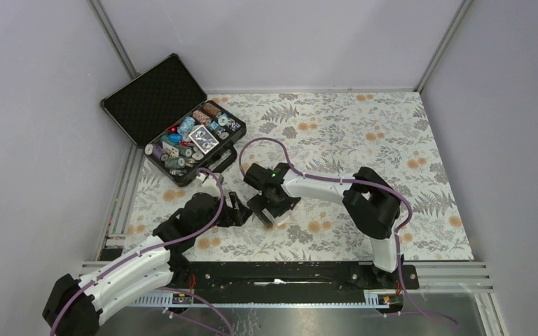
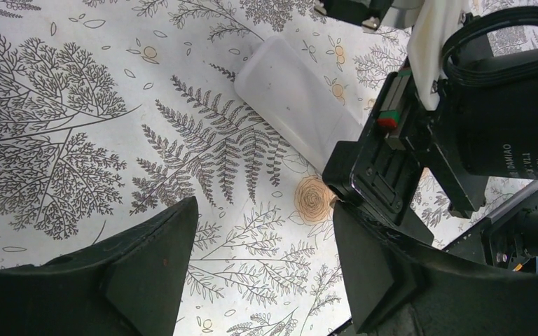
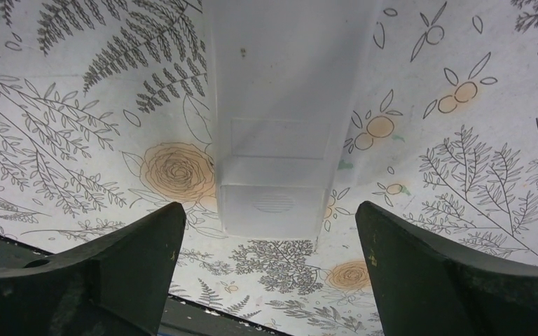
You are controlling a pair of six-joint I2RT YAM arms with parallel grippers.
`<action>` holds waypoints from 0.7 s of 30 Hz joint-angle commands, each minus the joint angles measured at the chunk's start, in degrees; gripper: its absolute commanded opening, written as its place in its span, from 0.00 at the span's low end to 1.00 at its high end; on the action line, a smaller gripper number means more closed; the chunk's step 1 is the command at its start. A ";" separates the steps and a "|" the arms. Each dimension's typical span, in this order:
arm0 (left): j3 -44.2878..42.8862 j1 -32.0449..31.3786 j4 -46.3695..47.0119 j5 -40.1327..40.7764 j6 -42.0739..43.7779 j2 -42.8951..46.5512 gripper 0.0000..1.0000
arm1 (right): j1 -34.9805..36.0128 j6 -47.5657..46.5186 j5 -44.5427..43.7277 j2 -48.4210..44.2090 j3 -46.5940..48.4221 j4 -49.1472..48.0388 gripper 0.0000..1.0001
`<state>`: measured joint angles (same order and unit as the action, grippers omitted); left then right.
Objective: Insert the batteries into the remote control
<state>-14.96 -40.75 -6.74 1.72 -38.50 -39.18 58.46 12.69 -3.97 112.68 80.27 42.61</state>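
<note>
The right gripper (image 3: 269,213) is spread wide over the remote control (image 3: 280,98), one finger on each side, neither touching it. The left gripper (image 2: 265,210), just beside it, is also spread and empty. Well beyond the left gripper, a black case (image 1: 155,98) with its lid up holds spools of thread. The remote lies plain back up on the floral table (image 3: 462,175), its long axis running straight ahead from between the right fingers.

The small white rectangular plastic remote control (image 3: 273,91) lies flat on the fern-and-flower-printed bench (image 3: 77,133), its plain back facing up and its buttons hidden underneath. The back shows a faint rectangular panel outline. Just beyond that, near one short end, is a small ribbed oval patch.
</note>
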 commanded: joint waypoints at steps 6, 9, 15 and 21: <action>-0.07 0.15 4.74 0.10 0.13 -2.10 0.82 | 0.52 2.86 -6.96 -10.78 -6.84 -3.69 1.00; -0.11 0.23 5.47 0.34 0.39 -2.95 0.93 | 0.52 3.94 -9.86 -15.13 -10.80 -6.76 1.00; -1.81 0.50 6.52 1.16 0.80 -7.16 0.99 | 0.43 5.93 -14.91 -26.16 -20.67 -15.33 1.00; -7.02 0.92 8.98 0.44 0.01 -16.24 0.99 | -0.23 6.99 -14.53 -33.90 -29.28 -21.23 1.00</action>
<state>-16.60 -40.32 -2.83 1.83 -38.52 -51.66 58.46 17.78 -16.51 83.15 55.18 27.64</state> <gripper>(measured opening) 0.986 0.993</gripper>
